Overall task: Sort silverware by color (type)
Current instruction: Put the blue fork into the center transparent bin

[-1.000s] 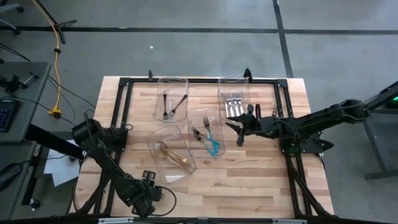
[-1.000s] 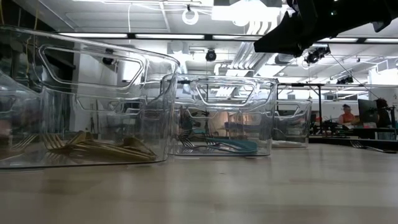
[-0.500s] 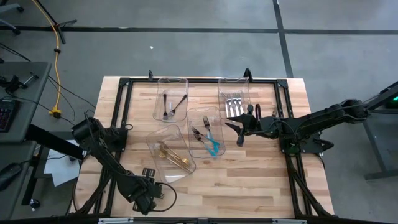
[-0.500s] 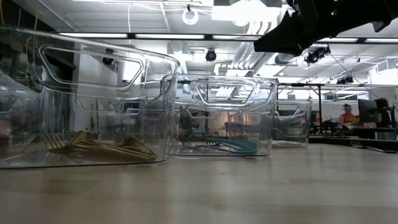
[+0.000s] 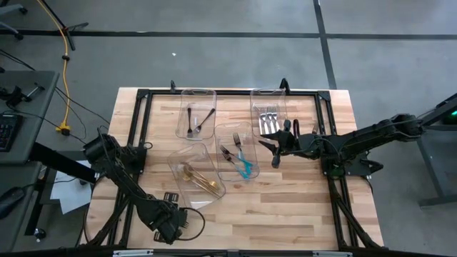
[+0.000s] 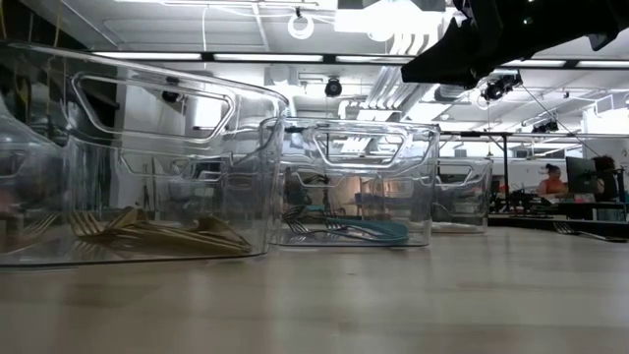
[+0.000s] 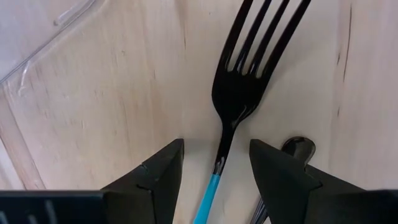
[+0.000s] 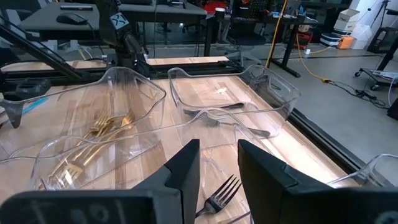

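one teal-handled fork (image 7: 239, 93) lies on the counter (image 5: 285, 207) at my near left, its long axis running straight out between the part-open fingers of my left gripper (image 7: 214, 168), the nearer arm.

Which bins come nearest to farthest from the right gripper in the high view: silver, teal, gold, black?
From the right gripper:
1. Silver bin, just beyond it at the table's far edge.
2. Teal bin, beside it toward the centre.
3. and 4. Gold bin and black bin: too close to call.
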Robot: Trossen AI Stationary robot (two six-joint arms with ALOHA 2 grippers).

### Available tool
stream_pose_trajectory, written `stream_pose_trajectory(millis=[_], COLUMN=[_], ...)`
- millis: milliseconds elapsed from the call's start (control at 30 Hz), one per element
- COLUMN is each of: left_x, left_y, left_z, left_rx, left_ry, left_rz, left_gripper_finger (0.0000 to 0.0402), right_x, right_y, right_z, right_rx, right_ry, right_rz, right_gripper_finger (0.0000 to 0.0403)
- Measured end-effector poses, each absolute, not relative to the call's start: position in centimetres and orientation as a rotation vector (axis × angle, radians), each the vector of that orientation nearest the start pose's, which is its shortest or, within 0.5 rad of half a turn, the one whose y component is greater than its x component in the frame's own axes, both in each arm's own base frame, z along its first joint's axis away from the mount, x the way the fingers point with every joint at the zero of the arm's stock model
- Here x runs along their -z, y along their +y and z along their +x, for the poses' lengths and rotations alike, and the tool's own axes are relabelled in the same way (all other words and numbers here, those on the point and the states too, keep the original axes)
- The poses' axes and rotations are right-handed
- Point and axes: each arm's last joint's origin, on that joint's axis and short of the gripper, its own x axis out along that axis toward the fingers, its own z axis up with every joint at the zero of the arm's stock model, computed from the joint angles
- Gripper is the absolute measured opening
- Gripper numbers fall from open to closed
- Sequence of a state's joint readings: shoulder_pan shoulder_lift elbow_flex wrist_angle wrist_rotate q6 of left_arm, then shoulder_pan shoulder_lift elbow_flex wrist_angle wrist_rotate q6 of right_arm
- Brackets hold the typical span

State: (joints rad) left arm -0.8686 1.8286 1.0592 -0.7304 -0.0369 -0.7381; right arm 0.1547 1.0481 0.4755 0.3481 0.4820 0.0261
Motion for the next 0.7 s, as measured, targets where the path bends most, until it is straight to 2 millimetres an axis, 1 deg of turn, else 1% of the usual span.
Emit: stream_pose_trajectory(millis=[600,700], left_x=[-13.42,-13.41], left_y=[-23.65,-23.65], left_z=[20.30,20.30], left_rx=[0.123,0.124], left_ry=[1.498,1.500], left_rz=[0.082,0.082], left_gripper_finger=[0.0181,0.0173], right_x=[-22.91,-22.91], right_y=[2.01,2.01], right_z=[21.71,21.71], right_rx=[0.334,0.334], right_ry=[0.210,0.210], right_rz=[-0.045,-0.045], right_gripper_finger=[0.0103,0.0103])
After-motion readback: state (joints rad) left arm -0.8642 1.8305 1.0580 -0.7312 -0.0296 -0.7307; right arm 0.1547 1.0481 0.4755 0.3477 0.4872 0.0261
